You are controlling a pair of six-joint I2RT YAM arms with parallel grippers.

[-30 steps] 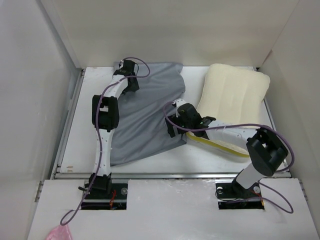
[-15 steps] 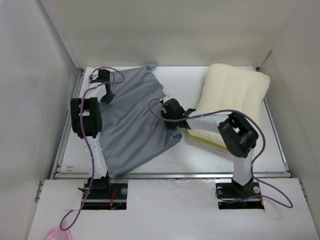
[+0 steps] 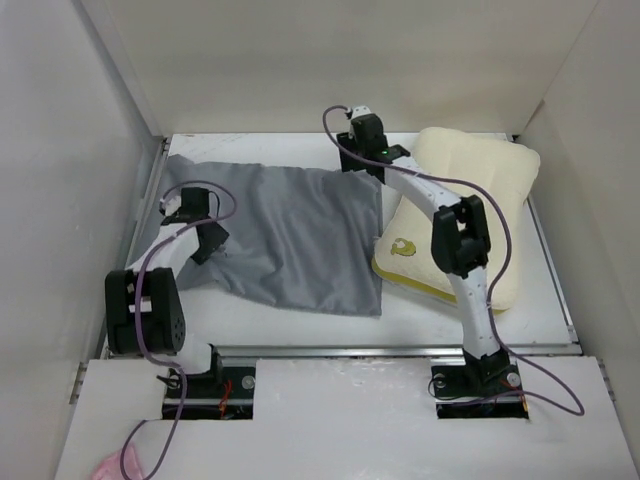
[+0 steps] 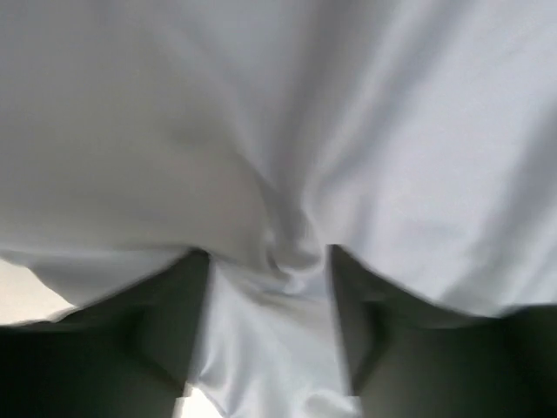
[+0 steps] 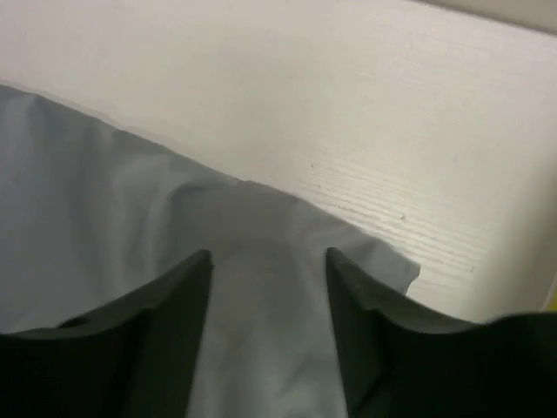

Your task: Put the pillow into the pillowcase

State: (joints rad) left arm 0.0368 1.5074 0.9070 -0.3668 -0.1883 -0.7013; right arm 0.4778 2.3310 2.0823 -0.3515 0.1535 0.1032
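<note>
my left claw [image 3: 195,225] sat at the left of the top view, over the left edge of the pillowcase [image 3: 300,235]. in the left wrist view its fingers [image 4: 165,322] were apart over grey cloth, whose folds ran together into a knot between the tips. the pillowcase lay spread across the left and middle of the white worktop [image 3: 300,330], wrinkled, with its lower left part narrower than the rest.

my right claw [image 3: 375,160] was at the upper middle of the top view, above the upper right corner of the pillowcase. it was open over that corner. the right wrist view showed the cloth running up between the fingers [image 5: 165,331], with bare worktop beyond.

the pillow [image 3: 480,190] lay on the right of the worktop, outside the pillowcase. its left side touched the pillowcase's right edge. its yellow logo [image 3: 402,245] faced up near that edge, and the yellow band [image 3: 420,285] showed along its lower side. my right arm crossed over the pillow.
</note>
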